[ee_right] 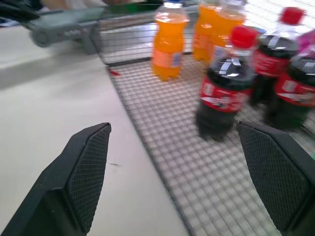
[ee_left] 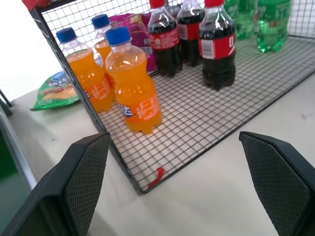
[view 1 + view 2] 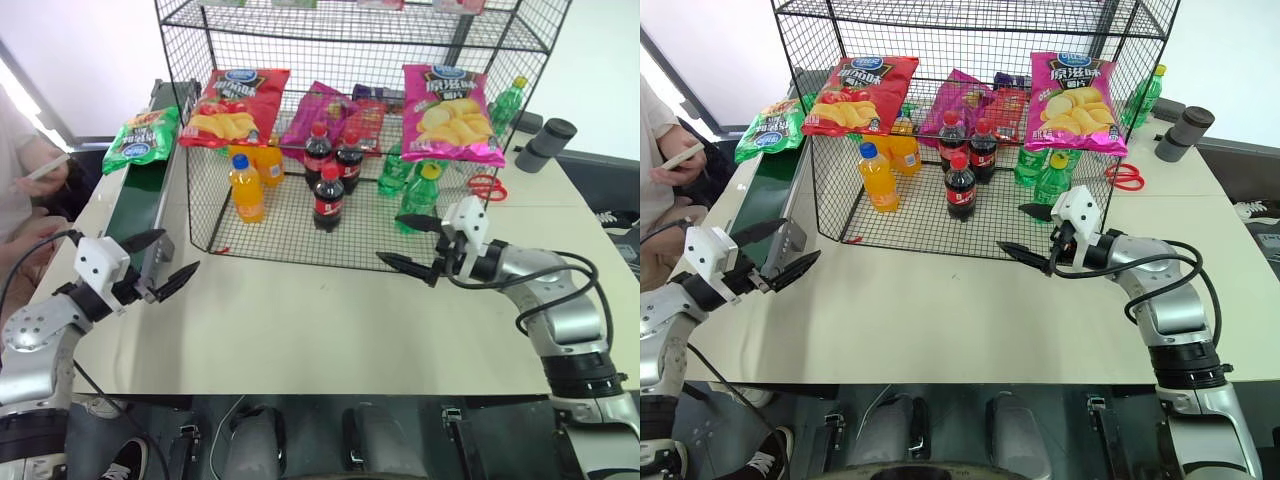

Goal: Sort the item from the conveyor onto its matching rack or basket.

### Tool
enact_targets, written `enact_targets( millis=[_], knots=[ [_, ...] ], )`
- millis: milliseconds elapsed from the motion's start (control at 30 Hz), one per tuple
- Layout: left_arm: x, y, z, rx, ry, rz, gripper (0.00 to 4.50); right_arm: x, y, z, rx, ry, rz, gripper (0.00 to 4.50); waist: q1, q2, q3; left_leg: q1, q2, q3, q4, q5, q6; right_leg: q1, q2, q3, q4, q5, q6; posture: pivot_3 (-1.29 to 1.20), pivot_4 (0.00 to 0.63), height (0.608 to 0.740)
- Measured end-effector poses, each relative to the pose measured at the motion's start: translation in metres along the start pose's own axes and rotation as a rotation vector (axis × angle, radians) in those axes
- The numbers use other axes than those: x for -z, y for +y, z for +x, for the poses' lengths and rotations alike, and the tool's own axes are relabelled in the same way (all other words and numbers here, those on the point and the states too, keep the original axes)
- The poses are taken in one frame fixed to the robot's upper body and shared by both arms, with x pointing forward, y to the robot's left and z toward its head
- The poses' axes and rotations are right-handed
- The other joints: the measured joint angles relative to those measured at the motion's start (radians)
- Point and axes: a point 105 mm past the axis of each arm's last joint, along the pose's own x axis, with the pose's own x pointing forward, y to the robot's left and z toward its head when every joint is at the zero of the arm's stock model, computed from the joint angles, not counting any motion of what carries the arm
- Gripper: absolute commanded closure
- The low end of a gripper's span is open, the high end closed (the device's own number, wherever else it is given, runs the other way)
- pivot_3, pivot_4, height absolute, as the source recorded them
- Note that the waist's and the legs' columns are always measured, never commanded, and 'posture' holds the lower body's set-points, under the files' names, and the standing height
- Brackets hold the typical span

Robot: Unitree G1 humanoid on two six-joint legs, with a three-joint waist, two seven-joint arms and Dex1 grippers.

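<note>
Left eye view: a pale beige surface (image 3: 330,320) carries a tall black wire rack (image 3: 360,130), with a white wall behind and a person's hand (image 3: 45,180) at the left edge. A dark green conveyor (image 3: 140,205) with grey rails runs along the surface's left side. The green crisp bag (image 3: 142,138) lies on the far end of the conveyor, just beside the rack's left wall; it is shiny, with a blue oval logo and yellow chips pictured. The left hand (image 3: 160,262) hangs released beside the conveyor, fingers wide apart and empty. The right hand (image 3: 415,243) is likewise released before the rack, empty.
</note>
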Motion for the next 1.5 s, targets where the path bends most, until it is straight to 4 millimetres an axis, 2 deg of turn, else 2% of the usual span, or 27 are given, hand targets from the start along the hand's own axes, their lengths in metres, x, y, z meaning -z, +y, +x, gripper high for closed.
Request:
enact_targets(
  millis=[200, 367, 500, 667, 733, 1033, 1267, 1500],
  knots=[
    [0.003, 0.000, -0.007, -0.026, 0.008, 0.046, 0.00, -0.009, 0.008, 0.007, -0.083, -0.040, 0.043, 0.10, 0.000, 0.000, 0.000, 0.000, 0.000, 0.000, 0.000, 0.000, 0.000, 0.000, 0.000, 0.000, 0.000, 0.000, 0.000, 0.00, 0.150, 0.740],
    [0.012, 0.003, -0.019, -0.056, 0.104, 0.203, 0.00, -0.005, 0.025, 0.024, -0.158, -0.056, 0.092, 0.10, -0.004, 0.000, 0.000, 0.000, 0.001, 0.000, -0.001, 0.000, 0.000, -0.001, -0.001, 0.000, 0.000, 0.000, 0.000, 0.00, 0.150, 0.740],
    [0.024, -0.001, -0.033, -0.066, 0.165, 0.253, 0.00, -0.014, 0.034, 0.039, -0.203, -0.105, 0.080, 0.10, -0.003, 0.000, 0.000, 0.000, 0.001, 0.000, -0.001, 0.000, 0.000, -0.001, -0.001, 0.000, 0.000, 0.000, 0.000, 0.00, 0.150, 0.740],
    [0.012, 0.023, -0.051, -0.160, 0.221, 0.445, 0.00, -0.012, 0.040, 0.051, -0.246, -0.120, 0.082, 0.10, 0.000, 0.000, 0.000, 0.000, 0.002, 0.000, -0.001, 0.000, 0.000, -0.001, -0.002, -0.001, 0.000, 0.000, 0.000, 0.00, 0.150, 0.740],
    [0.011, 0.027, -0.060, -0.186, 0.250, 0.526, 0.00, -0.012, 0.042, 0.056, -0.259, -0.124, 0.080, 0.10, -0.001, 0.000, 0.000, 0.000, 0.002, 0.001, -0.001, -0.001, 0.001, -0.001, -0.002, -0.001, 0.000, 0.000, 0.000, 0.00, 0.150, 0.740],
    [0.027, 0.021, -0.086, -0.213, 0.383, 0.773, 0.00, -0.014, 0.065, 0.069, -0.405, -0.124, 0.080, 0.10, -0.004, 0.000, -0.001, 0.000, 0.003, 0.003, -0.001, -0.001, 0.001, -0.002, -0.002, -0.001, 0.000, 0.000, 0.000, 0.00, 0.150, 0.740],
    [0.037, 0.024, -0.108, -0.211, 0.514, 0.911, 0.00, -0.021, 0.065, 0.075, -0.418, -0.134, 0.069, 0.10, -0.004, 0.000, -0.001, 0.000, 0.004, 0.003, -0.002, -0.001, 0.001, -0.002, -0.003, -0.001, 0.000, 0.000, -0.001, 0.00, 0.150, 0.740],
    [0.032, 0.037, -0.107, -0.254, 0.520, 0.961, 0.00, -0.010, 0.076, 0.082, -0.440, -0.086, 0.065, 0.10, -0.005, 0.000, -0.001, 0.000, 0.004, 0.003, -0.002, -0.001, 0.001, -0.003, -0.004, -0.001, 0.000, 0.000, -0.001, 0.00, 0.150, 0.740]
  ],
)
